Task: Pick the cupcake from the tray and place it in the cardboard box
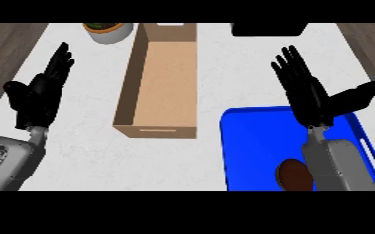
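White kitchen counter [88, 148] seen from above. A brown cupcake [293, 174] sits on a blue tray [253, 148] — just below the right hand [311, 101], fingers straight and released. An open cardboard box [161, 79] lies left; the left hand [40, 96] rests open.

A white counter [81, 153] lies between wood-grain strips [18, 44] at both sides.

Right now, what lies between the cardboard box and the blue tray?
In the head view, only a bare strip of white counter separates the cardboard box from the blue tray; nothing sits there.
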